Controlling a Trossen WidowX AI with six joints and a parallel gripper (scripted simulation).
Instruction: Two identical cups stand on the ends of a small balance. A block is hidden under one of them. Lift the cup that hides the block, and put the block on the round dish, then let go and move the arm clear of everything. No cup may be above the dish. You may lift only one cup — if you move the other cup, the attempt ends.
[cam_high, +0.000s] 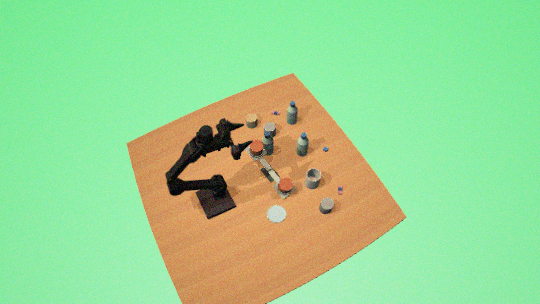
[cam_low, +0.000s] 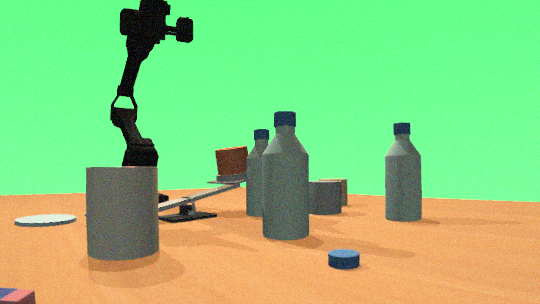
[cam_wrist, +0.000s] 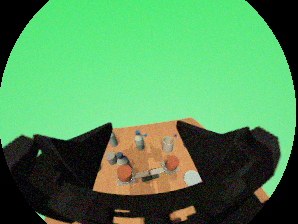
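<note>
On the wooden bench (cam_high: 210, 255) the balance (cam_high: 270, 172) carries two orange cups: the far cup (cam_high: 256, 146) rides the raised end, the near cup (cam_high: 285, 185) sits on the lowered end. The pincer (cam_high: 239, 135) hangs spread wide and empty, high above the bench beside the far cup. The round dish (cam_high: 276, 213) lies just beyond the balance's lowered end. The block is hidden from sight
</note>
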